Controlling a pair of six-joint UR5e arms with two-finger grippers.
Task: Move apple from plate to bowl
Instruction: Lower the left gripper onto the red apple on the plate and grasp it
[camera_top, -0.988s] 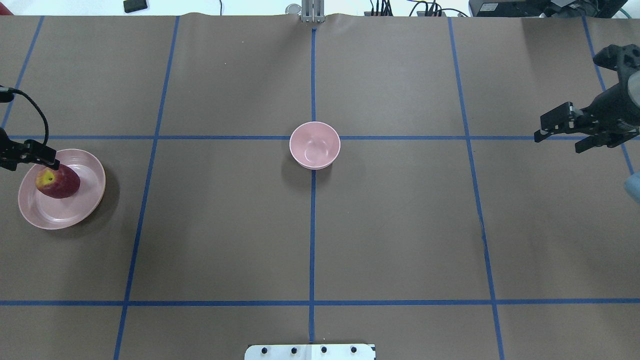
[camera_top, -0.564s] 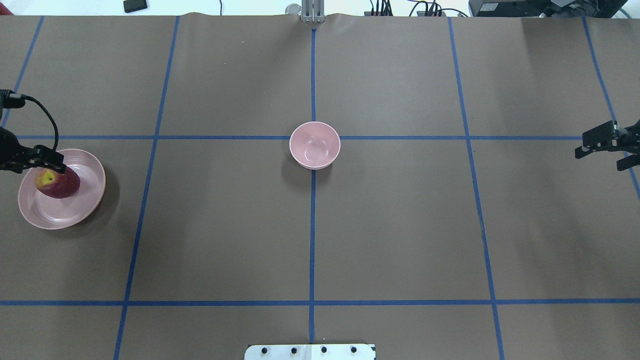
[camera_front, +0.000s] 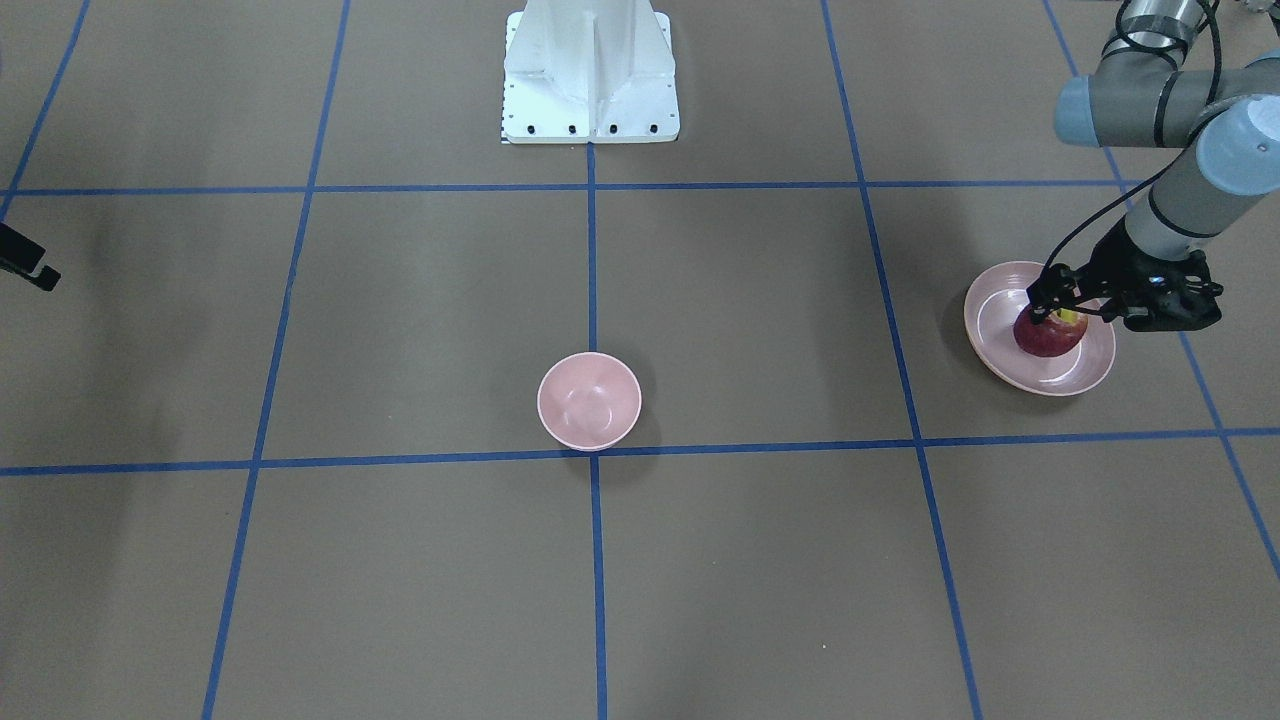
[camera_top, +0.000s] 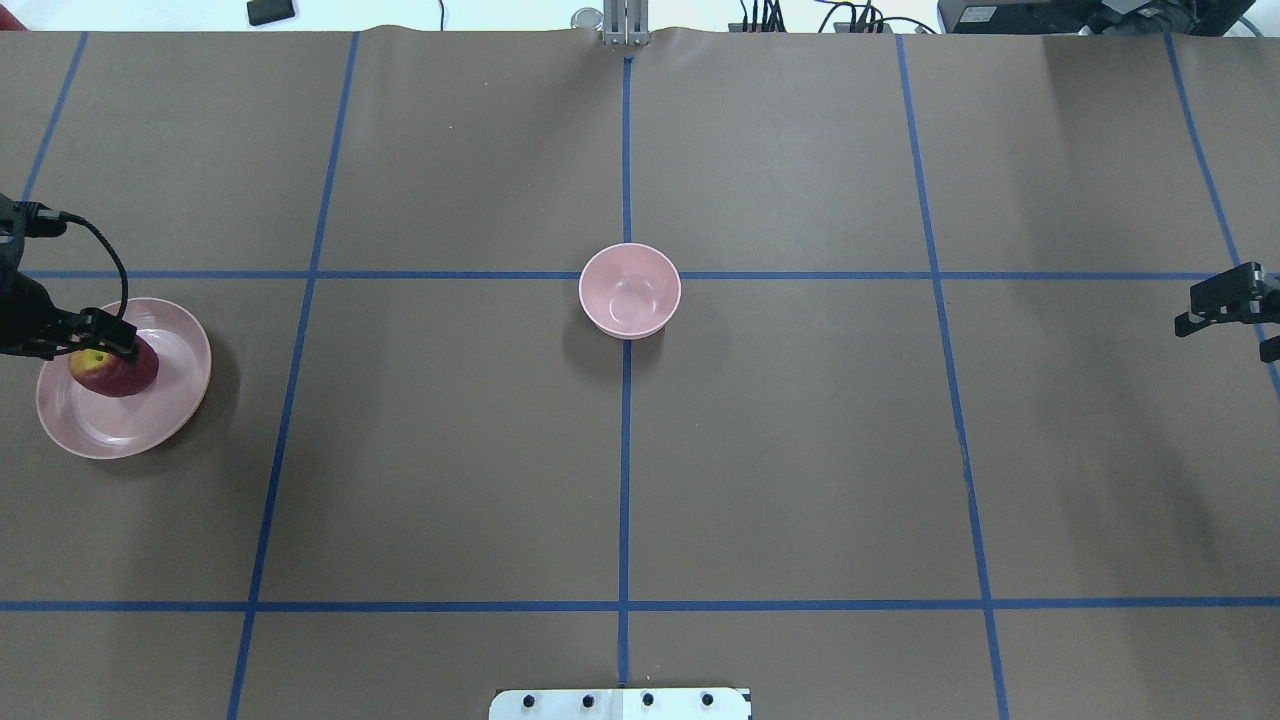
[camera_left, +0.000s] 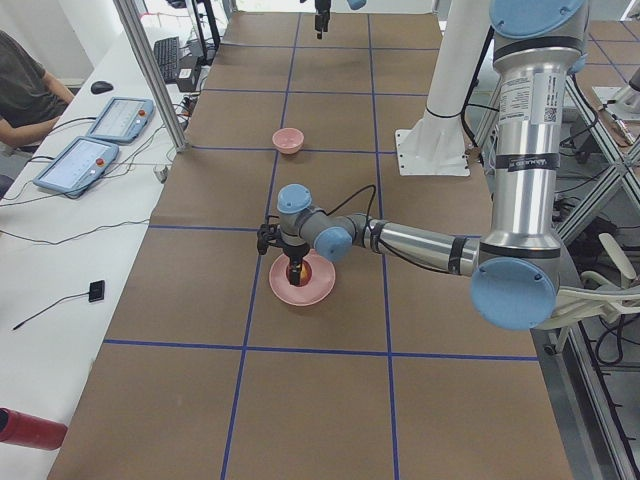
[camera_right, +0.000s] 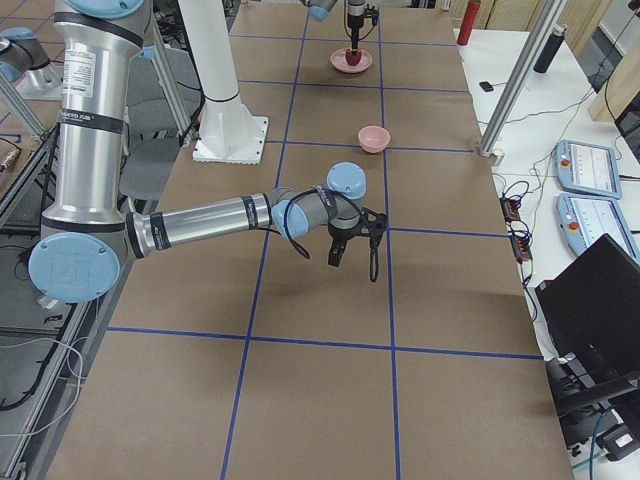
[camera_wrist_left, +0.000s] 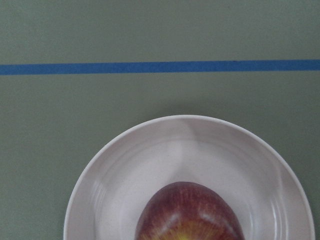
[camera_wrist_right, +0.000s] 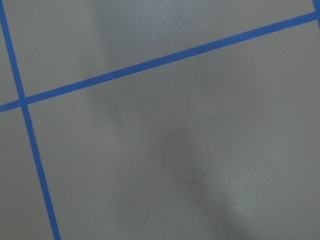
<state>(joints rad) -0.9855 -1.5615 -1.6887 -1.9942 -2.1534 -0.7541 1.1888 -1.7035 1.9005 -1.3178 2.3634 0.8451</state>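
Finds the apple (camera_top: 118, 372) lying on the plate (camera_top: 170, 410) at the far left of the overhead view, well apart from the bowl (camera_top: 630, 292) at centre frame. Places the left claw (camera_top: 100, 345) low over the apple's top, by the yellow stem hollow. Is not closed on it, merely straddling it, wide open. Shows the right claw (camera_top: 1235, 320) at the far right edge, spread open, holding nothing, above bare counter (camera_top: 800, 450).

Likely risks from here:
- Pinching the round, smooth skin too high and squeezing the apple out sideways, sending it rolling over the shallow rim onto the counter.
- Gripping off-centre and tipping or dragging the light plate on the lift.
- Losing hold through a weak grasp during the long carry towards centre frame.
- Releasing from too high, or off the middle of the narrow, deep bowl, bouncing the apple out or knocking the bowl over.
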